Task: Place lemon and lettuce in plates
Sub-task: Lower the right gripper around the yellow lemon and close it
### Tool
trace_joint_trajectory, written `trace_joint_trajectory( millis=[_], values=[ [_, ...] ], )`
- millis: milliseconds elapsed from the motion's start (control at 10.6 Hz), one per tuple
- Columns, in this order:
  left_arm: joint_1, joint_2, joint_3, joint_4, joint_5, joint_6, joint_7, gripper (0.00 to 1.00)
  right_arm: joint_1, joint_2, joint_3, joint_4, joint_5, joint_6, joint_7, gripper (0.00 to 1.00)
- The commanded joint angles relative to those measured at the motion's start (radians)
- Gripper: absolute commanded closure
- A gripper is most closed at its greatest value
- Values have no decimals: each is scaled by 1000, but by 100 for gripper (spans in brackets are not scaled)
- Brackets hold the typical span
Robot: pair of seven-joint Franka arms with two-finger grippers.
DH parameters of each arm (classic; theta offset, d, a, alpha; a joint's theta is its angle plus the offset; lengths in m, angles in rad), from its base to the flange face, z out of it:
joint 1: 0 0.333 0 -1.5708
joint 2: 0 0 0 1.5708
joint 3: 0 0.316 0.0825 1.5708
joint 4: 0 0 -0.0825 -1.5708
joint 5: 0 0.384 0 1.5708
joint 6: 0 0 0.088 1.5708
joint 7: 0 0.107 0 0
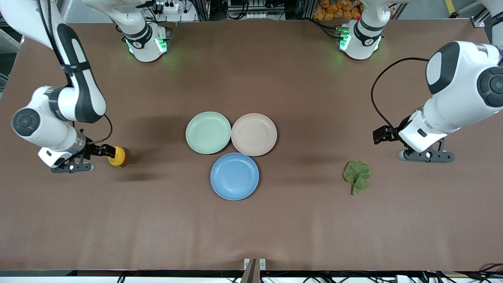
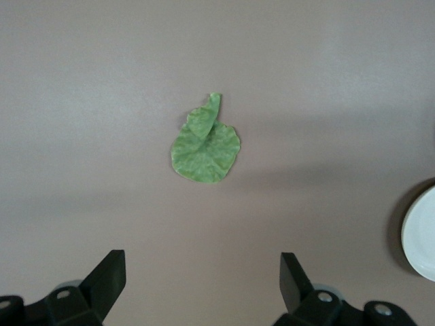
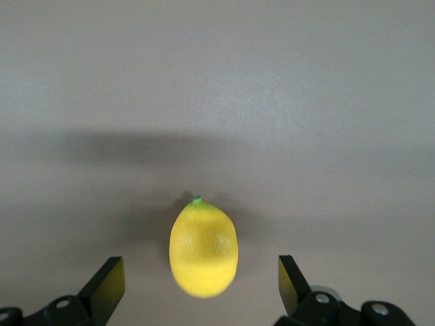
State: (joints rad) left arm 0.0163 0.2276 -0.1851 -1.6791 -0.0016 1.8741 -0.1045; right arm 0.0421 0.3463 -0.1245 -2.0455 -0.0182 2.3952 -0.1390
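Note:
The yellow lemon (image 1: 116,156) lies on the brown table toward the right arm's end. My right gripper (image 1: 98,155) hangs open just beside it. In the right wrist view the lemon (image 3: 204,248) shows between the spread fingertips (image 3: 112,272) of the gripper (image 3: 200,263), untouched. The green lettuce leaf (image 1: 357,175) lies flat toward the left arm's end. My left gripper (image 1: 426,156) is open and empty over the table beside it. The left wrist view shows the leaf (image 2: 205,146) well ahead of the gripper (image 2: 202,258). The blue plate (image 1: 234,176) and beige plate (image 1: 254,134) are empty at mid-table.
A mint-green plate (image 1: 208,132), also empty, touches the beige plate, toward the right arm's end. A pale plate rim (image 2: 423,234) shows at the edge of the left wrist view; I cannot tell which plate it is. The table's front edge (image 1: 251,269) has a small clamp.

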Motion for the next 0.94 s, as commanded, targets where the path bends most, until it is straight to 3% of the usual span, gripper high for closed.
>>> trace_joint_trajectory(
  millis=[0,564,658,752,846],
  values=[
    [2,42,-1,9,-9,36,-4,0,-28,32,17,-67,4,129,-19,0],
    [40,64,3,16,-3,124,-26,0,-33,102,23,-125,15,291,-5,1],
    [36,85,1,18,-9,158,-36,0,-34,102,34,-125,17,291,-2,14],
    [25,125,-4,33,-14,196,-73,0,-33,102,39,-125,17,286,10,37],
    [-7,162,-7,36,-3,226,-110,0,-34,100,49,-124,17,279,22,67]
  ],
)
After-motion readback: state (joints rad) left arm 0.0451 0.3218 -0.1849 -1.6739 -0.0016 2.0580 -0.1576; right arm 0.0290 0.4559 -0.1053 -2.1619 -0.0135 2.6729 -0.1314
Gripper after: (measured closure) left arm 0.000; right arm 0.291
